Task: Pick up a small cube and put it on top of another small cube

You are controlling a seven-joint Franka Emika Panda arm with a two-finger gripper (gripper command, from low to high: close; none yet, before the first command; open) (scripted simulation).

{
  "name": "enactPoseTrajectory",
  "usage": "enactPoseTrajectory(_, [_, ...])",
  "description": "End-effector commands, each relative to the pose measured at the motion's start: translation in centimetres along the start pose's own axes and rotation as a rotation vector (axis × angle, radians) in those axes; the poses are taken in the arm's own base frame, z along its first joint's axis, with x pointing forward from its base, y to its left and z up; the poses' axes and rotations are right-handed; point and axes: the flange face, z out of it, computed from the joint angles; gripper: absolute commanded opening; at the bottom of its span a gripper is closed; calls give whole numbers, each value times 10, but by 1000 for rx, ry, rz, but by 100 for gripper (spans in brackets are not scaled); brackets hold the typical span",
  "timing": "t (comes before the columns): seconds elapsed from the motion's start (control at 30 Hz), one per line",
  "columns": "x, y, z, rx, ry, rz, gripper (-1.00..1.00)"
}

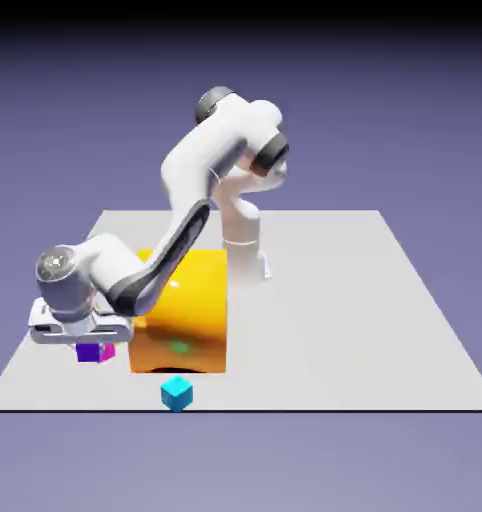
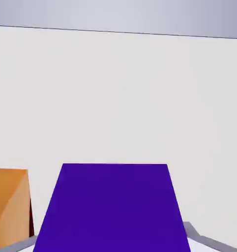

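The small purple cube (image 1: 87, 352) is held above table level near the front left of the table, touching or almost touching a small magenta cube (image 1: 107, 351) on its right in the exterior view. My gripper (image 1: 88, 346) is lowered straight over the purple cube and is shut on it. In the hand view the purple cube (image 2: 113, 206) fills the lower middle, with grey fingertips (image 2: 201, 238) showing at its lower corners. A small cyan cube (image 1: 176, 393) lies apart, close to the table's front edge.
A big glossy orange cylinder lies just right of my hand in the exterior view, and part of it shows at the hand view's lower left. The grey table (image 1: 335, 300) stretches to the right.
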Motion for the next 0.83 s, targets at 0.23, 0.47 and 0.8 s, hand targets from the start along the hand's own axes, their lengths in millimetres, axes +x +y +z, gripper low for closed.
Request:
enactPoseTrajectory(0.23, [-21, 106, 31, 195, -245, 712, -100])
enactPoseTrajectory(0.47, [-50, 174, 29, 427, -452, 1256, -100])
enactPoseTrajectory(0.8, [-57, 150, 61, 394, -479, 1281, 100])
